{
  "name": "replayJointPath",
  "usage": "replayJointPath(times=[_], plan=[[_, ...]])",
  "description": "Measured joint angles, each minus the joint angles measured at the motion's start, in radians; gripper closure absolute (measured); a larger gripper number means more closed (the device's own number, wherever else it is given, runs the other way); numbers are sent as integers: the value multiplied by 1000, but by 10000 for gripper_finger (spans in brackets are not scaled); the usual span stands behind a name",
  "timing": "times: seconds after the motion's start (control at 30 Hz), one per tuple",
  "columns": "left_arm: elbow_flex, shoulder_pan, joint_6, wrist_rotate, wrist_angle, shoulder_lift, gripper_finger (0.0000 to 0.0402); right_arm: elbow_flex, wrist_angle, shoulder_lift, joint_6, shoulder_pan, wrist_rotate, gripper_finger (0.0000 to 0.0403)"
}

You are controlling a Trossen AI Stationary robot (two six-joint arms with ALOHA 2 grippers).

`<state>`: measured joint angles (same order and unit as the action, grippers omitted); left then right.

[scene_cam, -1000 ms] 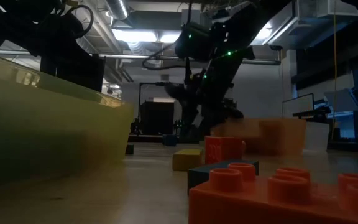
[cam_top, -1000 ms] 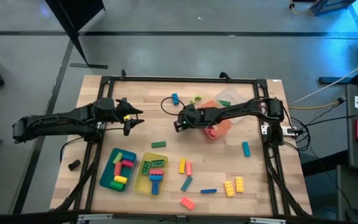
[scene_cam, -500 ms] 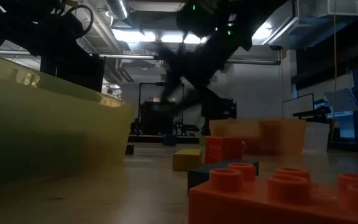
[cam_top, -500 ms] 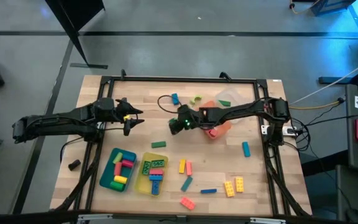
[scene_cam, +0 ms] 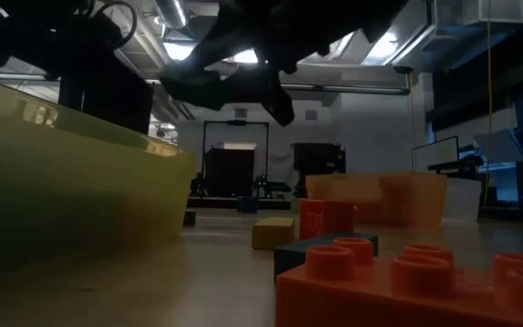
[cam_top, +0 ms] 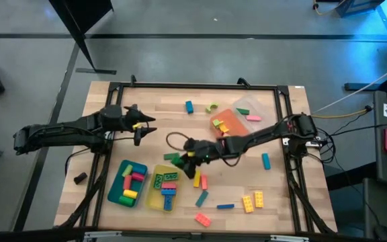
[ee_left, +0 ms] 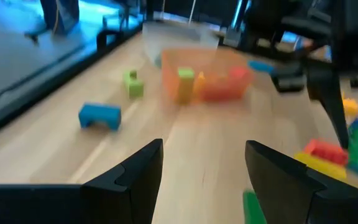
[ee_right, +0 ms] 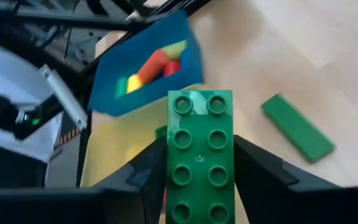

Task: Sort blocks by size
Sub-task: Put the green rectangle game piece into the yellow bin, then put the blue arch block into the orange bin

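So my right end effector was out over the middle of the tabletop, closed on a long green block with two rows of studs, pinched by its long sides. It hung just beside the far right corner of the yellow tray, with a flat green bar lying on the wood close by. The teal tray sat left of the yellow one, both with a few blocks in them. The orange tray was farther back to the right with a couple of pieces inside. Loose blocks were scattered along the near right side. My left end effector just hovered at the left side, fingers spread wide, gripping nothing.
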<state>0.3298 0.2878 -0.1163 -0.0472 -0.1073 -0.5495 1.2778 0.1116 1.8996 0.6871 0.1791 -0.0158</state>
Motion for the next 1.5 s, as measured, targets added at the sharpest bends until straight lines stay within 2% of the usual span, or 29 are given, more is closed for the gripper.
replayJointPath(times=[0.17,0.33,0.47,0.63,1.03,1.13,1.3,1.4,1.5], plan=[[0,0,-7,0,97,0,190,0,3,0,-39,46,-49,251],[0,0,-21,0,110,0,190,1,82,12,-46,66,-102,242],[0,0,-68,0,113,-3,190,2,193,60,-46,79,-93,240],[1,0,-114,0,118,-14,190,1,253,117,-46,91,-47,244],[1,0,-147,0,120,-15,190,1,247,133,-46,88,-72,168],[1,0,-198,0,120,-15,190,1,222,130,-68,80,-44,153],[1,0,-222,0,125,-18,190,1,98,40,-295,46,46,149],[1,0,-239,15,159,-32,190,1,-37,-41,-357,13,43,148],[26,0,-251,46,176,-72,190,1,-169,-133,-401,-23,-11,148]])
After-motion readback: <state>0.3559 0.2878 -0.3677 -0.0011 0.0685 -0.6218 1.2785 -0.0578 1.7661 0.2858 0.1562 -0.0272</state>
